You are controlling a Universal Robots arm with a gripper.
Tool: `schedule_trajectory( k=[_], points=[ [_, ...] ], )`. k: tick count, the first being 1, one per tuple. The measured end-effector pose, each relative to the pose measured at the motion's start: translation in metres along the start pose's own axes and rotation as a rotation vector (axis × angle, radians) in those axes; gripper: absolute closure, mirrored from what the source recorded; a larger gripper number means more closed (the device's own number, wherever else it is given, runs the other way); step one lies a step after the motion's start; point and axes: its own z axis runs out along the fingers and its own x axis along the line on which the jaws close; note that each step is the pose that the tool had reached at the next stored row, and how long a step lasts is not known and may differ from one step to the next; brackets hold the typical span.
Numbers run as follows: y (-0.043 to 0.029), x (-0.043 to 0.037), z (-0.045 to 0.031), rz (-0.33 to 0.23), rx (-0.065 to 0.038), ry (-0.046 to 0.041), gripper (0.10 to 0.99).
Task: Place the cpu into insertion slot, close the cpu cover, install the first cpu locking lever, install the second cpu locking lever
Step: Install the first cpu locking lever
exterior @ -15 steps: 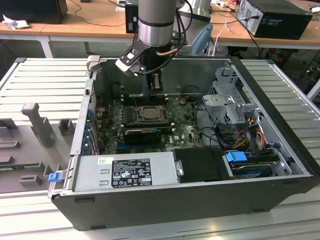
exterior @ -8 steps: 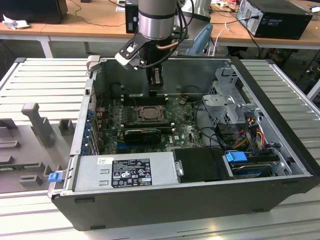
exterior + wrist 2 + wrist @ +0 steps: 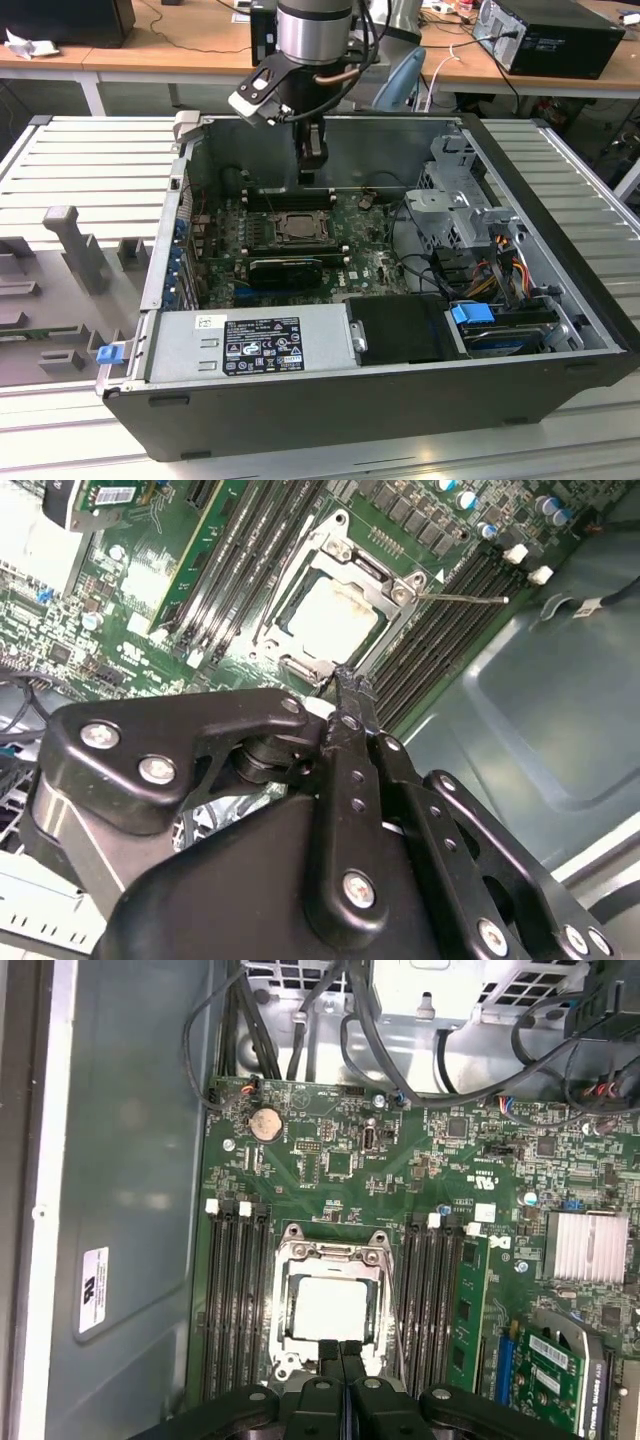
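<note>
As we look down into the open case (image 3: pixel 350 410), gripper (image 3: pixel 341 1352): fingers pressed together with nothing between them, tips low over one edge of the slot (image 3: pixel 333 1253). We cannot tell whether they touch it.
Cpu (image 3: pixel 328 1307): already seated in the slot, its pale face showing square and level through the opening.
Cover (image 3: pixel 374 1305): lying down over the cpu and framing it on all sides. It looks flat to us, though we cannot say it is fully seated.
Lever (image 3: pixel 465 598): a thin wire jutting from one corner of the slot across the memory slots (image 3: pixel 232 1290). We judge it unlatched.
Board (image 3: pixel 330 1160): crowded with small parts and cables close around the slot.
Risk, slipping: the closed tips are narrow and the wire is thin and springy, so a push slightly off its line could let it snap free and strike the board.
Risk, pressing: if the cover is not quite down, force at one edge could tilt the cpu on its contacts.
Risk, snagging: a small sideways drift could catch the white clips of the memory slots, which sit right beside the slot.
</note>
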Motion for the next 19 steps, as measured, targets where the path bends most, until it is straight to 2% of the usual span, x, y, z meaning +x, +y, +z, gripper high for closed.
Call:
schedule_trajectory(
  k=[10, 16, 19],
  points=[
    [0.0000, 0.0000, -0.0001, -0.184, 0.004, 0.0012, 0.980],
    [0.0000, 0.0000, 0.0004, -0.324, 0.006, 0.0015, 0.980],
    [0.0000, 0.0001, 0.0005, -0.374, 0.007, 0.0017, 0.980]
  ],
)
